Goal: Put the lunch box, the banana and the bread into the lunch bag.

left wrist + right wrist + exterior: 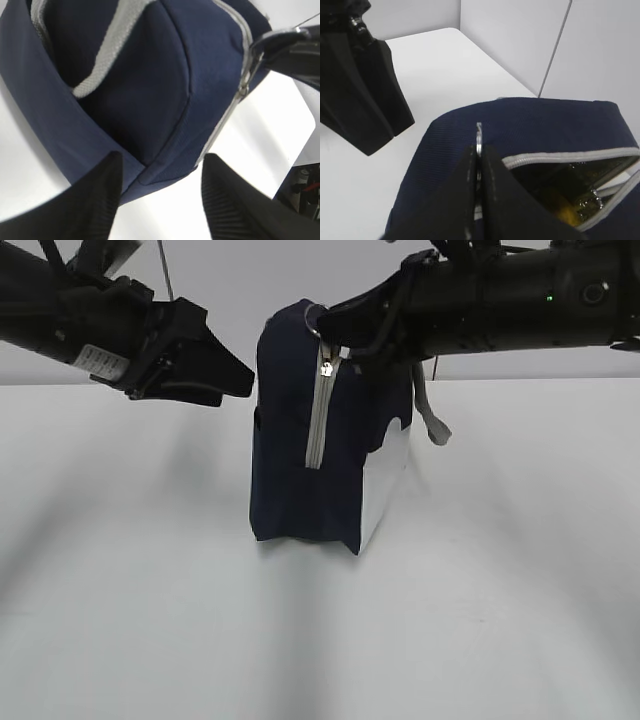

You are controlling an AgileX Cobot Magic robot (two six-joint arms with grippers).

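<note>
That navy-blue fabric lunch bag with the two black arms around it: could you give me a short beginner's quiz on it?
1. True or false: the right gripper is shut on the metal ring pull of the navy-blue boxy fabric lunch bag.
2. The left gripper's jaws are: A) clamped on the grey webbing handle; B) apart, holding nothing; C) out of view.
3. Fill in: in the right wrist view, the bag's top zipper is partly ____.

Key: 1 true; 2 B; 3 open.

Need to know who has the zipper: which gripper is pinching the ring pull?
The right gripper, shut on the ring pull atop the lunch bag; the left gripper stands open beside it.
</note>
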